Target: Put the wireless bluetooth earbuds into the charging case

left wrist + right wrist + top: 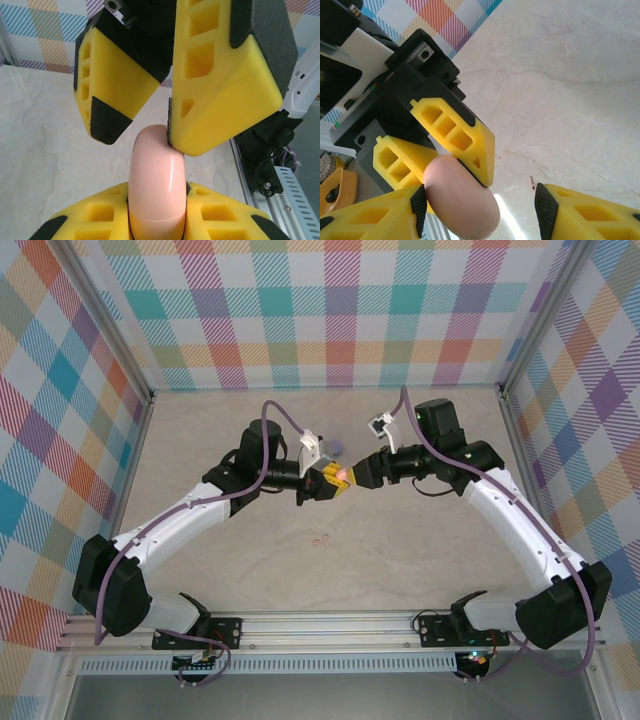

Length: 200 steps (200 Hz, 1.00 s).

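Note:
A pale pink rounded charging case (pixel 157 185) stands edge-up between my left gripper's (pixel 157 207) yellow fingers, which are shut on it above the table's middle. My right gripper (pixel 480 212) faces it with its jaws apart around the case's free end. One of its pads (pixel 418 207) touches the case (pixel 462 202), while the other finger (pixel 580 212) stands clear of it. From above, both grippers meet tip to tip, left (pixel 328 480) and right (pixel 352 475). A tiny pink piece (pixel 532 183), perhaps an earbud, lies on the table below.
A small lilac object (pixel 336 447) lies on the marble table (pixel 400 560) just behind the grippers. A small reddish mark (pixel 322 538) shows in front of them. Checked walls close off the back and sides, and an aluminium rail (pixel 330 625) runs along the near edge.

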### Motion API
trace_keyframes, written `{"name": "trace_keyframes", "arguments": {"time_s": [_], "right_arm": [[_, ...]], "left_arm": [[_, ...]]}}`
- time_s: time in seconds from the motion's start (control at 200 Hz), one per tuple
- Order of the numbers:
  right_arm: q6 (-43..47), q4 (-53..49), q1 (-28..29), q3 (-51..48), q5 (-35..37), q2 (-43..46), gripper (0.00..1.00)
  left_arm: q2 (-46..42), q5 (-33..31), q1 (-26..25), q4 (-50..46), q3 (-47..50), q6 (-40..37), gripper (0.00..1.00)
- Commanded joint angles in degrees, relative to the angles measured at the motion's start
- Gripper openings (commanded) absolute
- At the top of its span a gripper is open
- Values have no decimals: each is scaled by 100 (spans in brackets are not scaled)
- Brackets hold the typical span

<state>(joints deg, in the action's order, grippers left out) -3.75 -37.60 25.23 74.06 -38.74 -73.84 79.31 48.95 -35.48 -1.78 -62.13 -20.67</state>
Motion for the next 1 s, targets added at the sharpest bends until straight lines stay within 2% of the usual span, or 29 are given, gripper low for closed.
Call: {"name": "trace_keyframes", "arguments": {"time_s": [0.0,0.14,0.995], "right_arm": [[98,-77,10,179,379,-73,61],[66,-111,9,195,622,-76,61],[110,-239,19,249,436,-280,63]], "left_arm": [[-258,327,-88,-21,-208,-175,6],[-279,323,-88,-56,-212,-166,5],[-413,547,-99,-54,-232,-127,4]]}}
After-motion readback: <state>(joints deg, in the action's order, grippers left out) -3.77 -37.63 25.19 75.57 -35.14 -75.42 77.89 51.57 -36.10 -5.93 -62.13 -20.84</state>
